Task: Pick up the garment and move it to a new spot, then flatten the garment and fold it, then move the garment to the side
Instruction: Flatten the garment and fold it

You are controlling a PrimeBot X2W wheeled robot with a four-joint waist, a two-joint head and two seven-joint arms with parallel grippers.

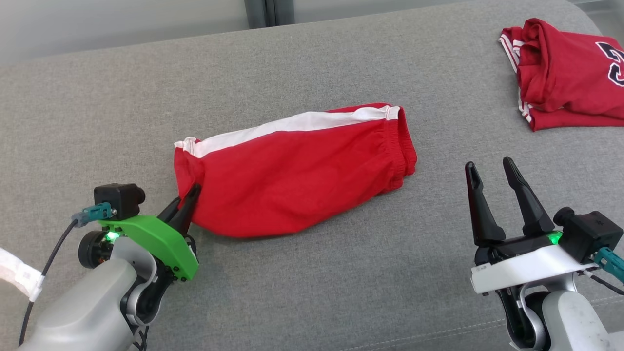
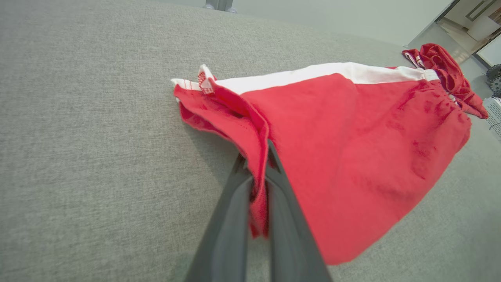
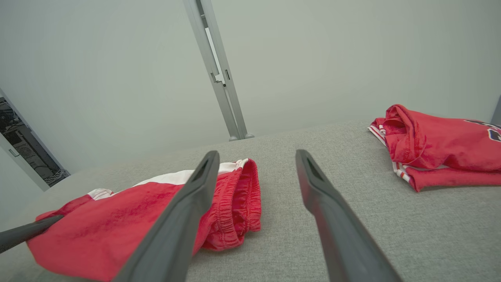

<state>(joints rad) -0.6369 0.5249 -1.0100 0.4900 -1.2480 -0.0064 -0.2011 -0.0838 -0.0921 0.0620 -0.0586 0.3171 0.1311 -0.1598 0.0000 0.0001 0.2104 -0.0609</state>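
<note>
Left pincer at lower left of the head view, fingers pressed together on a fold of red cloth at the leg end of the garment. Red shorts with a white side stripe, lying across the middle of the grey upholstered surface, elastic waistband toward the right. Right pincer at lower right, fingers spread, holding nothing, near the waistband but apart from it. Bundled red jersey with striped trim at the far right, well apart from the shorts.

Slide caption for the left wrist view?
Left gripper shut on the hem of red shorts with white stripe on grey fabric surface.
</note>
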